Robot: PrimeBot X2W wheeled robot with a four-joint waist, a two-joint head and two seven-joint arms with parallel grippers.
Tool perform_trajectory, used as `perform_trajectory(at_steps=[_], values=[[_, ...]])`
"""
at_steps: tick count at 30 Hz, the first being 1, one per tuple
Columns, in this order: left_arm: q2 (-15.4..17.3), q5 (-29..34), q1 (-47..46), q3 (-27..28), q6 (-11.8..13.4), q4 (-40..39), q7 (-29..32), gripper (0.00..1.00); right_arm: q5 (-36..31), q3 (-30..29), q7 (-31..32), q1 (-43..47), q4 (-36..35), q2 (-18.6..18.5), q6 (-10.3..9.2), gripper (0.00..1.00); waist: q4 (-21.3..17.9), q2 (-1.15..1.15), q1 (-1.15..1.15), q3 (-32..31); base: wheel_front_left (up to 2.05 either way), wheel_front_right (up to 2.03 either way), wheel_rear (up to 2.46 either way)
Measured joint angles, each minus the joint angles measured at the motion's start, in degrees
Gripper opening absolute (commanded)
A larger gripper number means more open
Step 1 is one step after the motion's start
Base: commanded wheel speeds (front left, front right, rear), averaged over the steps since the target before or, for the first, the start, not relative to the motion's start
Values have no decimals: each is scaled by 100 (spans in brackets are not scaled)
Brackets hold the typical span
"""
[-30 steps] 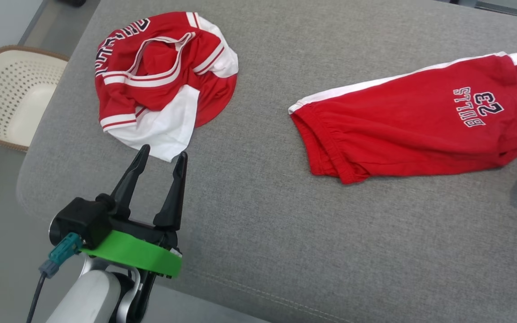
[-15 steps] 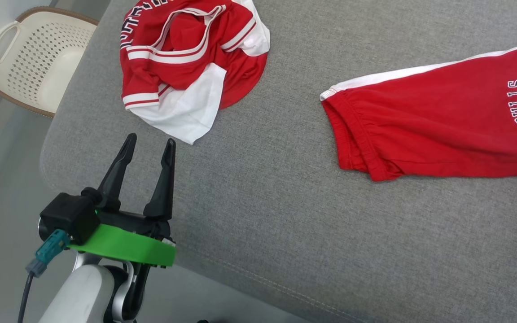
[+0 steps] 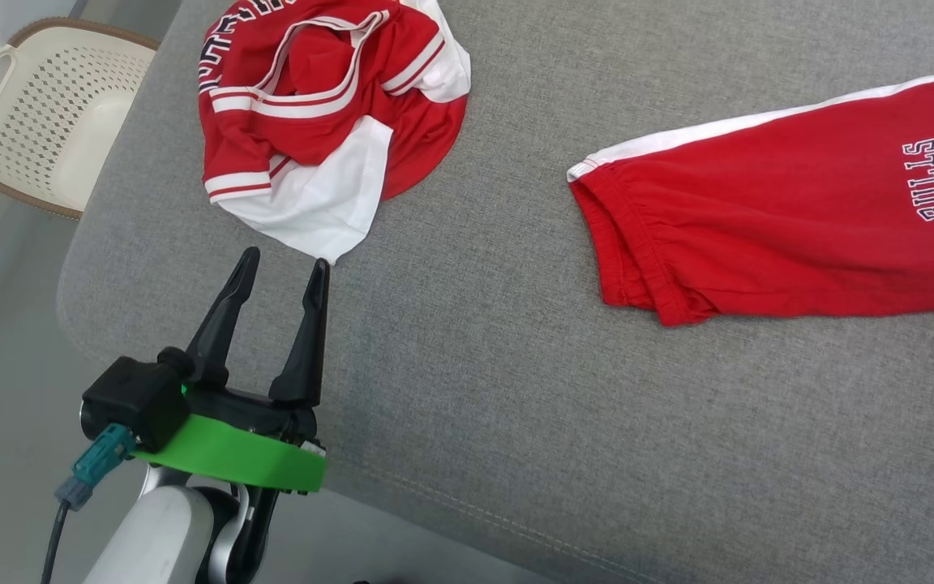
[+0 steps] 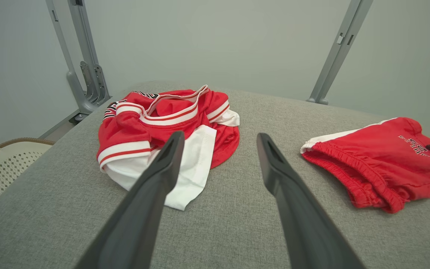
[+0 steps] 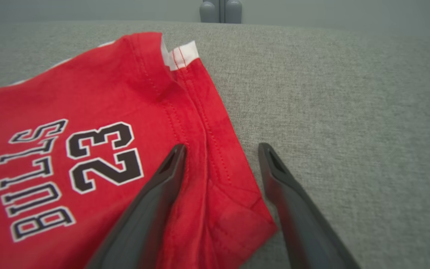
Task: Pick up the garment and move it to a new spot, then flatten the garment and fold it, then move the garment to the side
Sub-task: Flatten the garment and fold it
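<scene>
**Your robot's arms, up close**

Your left gripper (image 3: 285,259) has two long, tapering matte-black fingers (image 3: 222,320) set on a black base. A bright green collar (image 3: 232,461) rings the wrist, beside a boxy black housing (image 3: 139,397). A teal connector (image 3: 100,461) feeds a dark cable (image 3: 52,547) beside the pale grey forearm (image 3: 155,539). Your right gripper (image 5: 222,147) has the same dark fingers, grooved inside.

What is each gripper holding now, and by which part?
Nothing is held. The left gripper stands open near the white corner of the jersey; the right gripper stands open over a corner of the shorts.
</scene>
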Motion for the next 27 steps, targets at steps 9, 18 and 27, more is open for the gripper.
perform_trajectory(at_steps=[9, 18, 27], values=[[-52, 47, 32, 49, -66, 2, 0, 100, 136, 59, 67, -232, 107, 119, 181, 0, -16, 0, 0, 102, 0, 0, 0], [-86, 63, 82, 327, -65, 62, 0, 100, 916, -132, 67, -319, 218, 777, 658, 0, -179, 0, 0, -37, 0, 0, 0], [-109, 64, 264, 504, -119, 133, 0, 100, 1367, -285, -59, -12, 190, 1131, 940, 0, -603, 0, 0, -280, 0, 0, 0]])
